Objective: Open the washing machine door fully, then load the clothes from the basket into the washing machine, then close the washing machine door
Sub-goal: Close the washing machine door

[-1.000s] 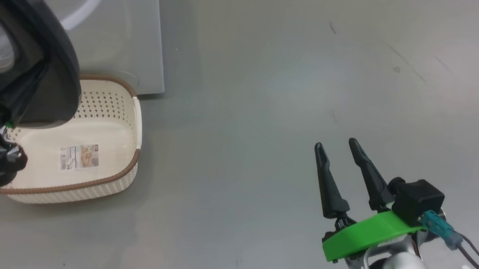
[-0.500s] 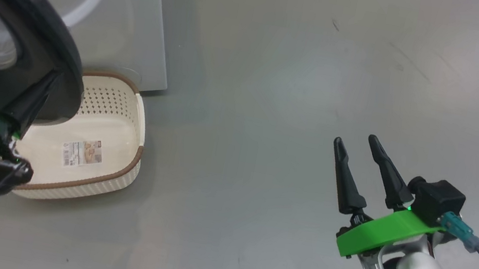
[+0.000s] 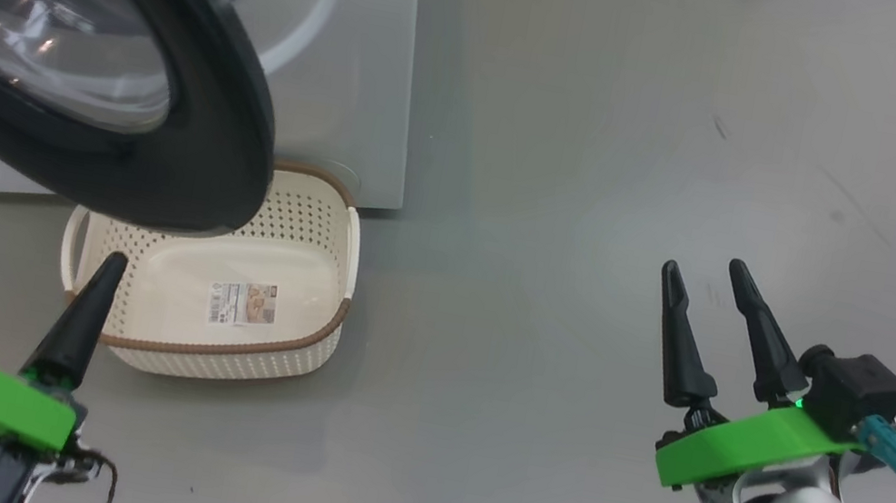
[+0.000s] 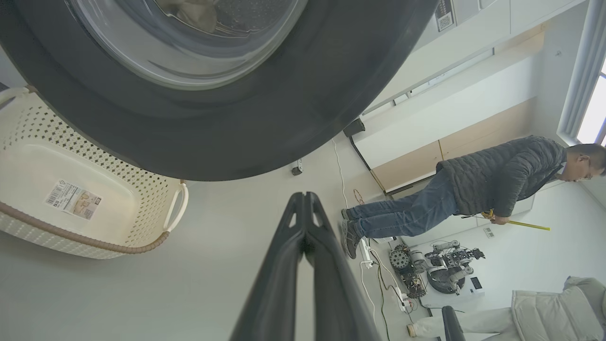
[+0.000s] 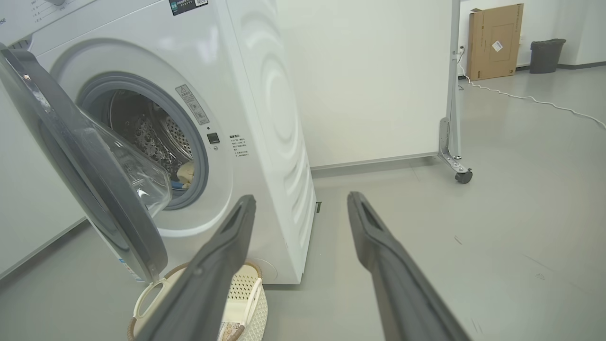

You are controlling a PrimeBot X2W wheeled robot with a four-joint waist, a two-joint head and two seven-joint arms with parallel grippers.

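The washing machine (image 3: 329, 37) is white, and its black-rimmed glass door (image 3: 197, 106) stands partly open over the cream basket (image 3: 318, 256). The basket's bare bottom shows a label sticker. Pale yellow clothes (image 5: 187, 173) lie inside the steel drum, behind the grey seal. My left gripper (image 3: 112, 266) is shut on nothing, below the door rim (image 4: 236, 118) and just in front of the basket (image 4: 142, 203). My right gripper (image 3: 705, 269) stands open over bare floor, well to the right of the machine. Its fingers (image 5: 218, 255) point forward, past the machine's right side.
A person (image 4: 473, 189) stands beyond the door in the left wrist view, with robot parts (image 4: 440, 265) and cables on the floor nearby. A white wheeled partition (image 5: 454, 161), a cardboard box (image 5: 492, 40) and a bin (image 5: 547, 54) stand behind the machine's right side.
The head camera has turned, shifting the whole picture right. My left gripper, earlier up against the door's lower rim, now stands clear below it by the basket. The right gripper stays open.
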